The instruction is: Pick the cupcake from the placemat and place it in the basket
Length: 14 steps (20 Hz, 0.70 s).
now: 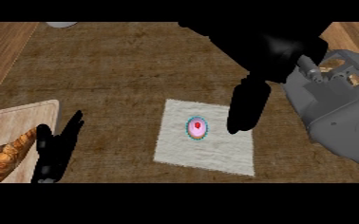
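1. I see the cupcake (197, 128) sitting on the white placemat (210, 159). It is a bit left of the placemat's middle. It has pink frosting, a red dot on top and a blue-green paper cup around it.

2. My right hand (270, 52) hangs above the placemat's right side. One dark finger (247, 108) points down and its tip is just beside the cupcake, on the cupcake's right. I do not think it touches yet. The fingers look stretched out and they hold nothing.

3. My left hand (57, 147) rests far to the left of the placemat, near a wooden board (28, 116). Its fingers are straight and it holds nothing. Some brown bread (15, 151) lies on that board.

4. The placemat lies on a brown wooden surface (119, 66).

5. I cannot see a whole basket. There is something brown and woven (335, 66) past the placemat's right side, behind my right arm. It may be the basket, but I cannot tell.

6. I think the cupcake is light and soft. The frosting on top would squash and smear if I pressed it. The paper cup is thin and could bend.

7. So I would take hold low down, on the sides of the paper cup, with the thumb on one side and fingers on the other. I would keep off the pink top.

8. I would keep it standing straight when I lift it.
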Each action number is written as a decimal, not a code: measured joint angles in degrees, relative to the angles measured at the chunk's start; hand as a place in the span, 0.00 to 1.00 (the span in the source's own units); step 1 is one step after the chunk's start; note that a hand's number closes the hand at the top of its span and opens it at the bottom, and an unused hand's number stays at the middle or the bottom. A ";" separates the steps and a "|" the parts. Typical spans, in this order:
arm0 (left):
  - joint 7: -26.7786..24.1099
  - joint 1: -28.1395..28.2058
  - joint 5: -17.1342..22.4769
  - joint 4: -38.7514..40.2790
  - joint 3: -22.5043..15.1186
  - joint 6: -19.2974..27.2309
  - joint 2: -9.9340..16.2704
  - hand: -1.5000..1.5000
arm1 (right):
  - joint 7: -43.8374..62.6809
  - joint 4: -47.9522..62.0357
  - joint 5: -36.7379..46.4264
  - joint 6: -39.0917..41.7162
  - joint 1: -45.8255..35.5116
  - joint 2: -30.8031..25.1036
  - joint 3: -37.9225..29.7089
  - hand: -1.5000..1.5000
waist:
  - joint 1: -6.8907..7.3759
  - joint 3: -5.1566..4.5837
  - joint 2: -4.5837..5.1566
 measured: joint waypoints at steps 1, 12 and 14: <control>0.33 0.00 0.15 -0.20 0.14 -0.14 0.06 0.50 | 0.42 -0.58 -1.62 0.58 -0.09 -0.91 -0.21 0.00 | 0.05 0.00 0.06; 0.91 0.58 -1.11 -1.72 0.33 -1.35 -0.01 0.50 | 3.57 -8.26 -4.44 -0.59 5.98 -2.86 1.61 0.00 | 1.02 0.02 0.60; 1.75 0.63 -1.00 -2.21 0.36 -1.68 -0.20 0.50 | 3.24 -8.54 -2.77 -1.16 7.50 -1.71 2.04 0.00 | 1.21 0.02 0.69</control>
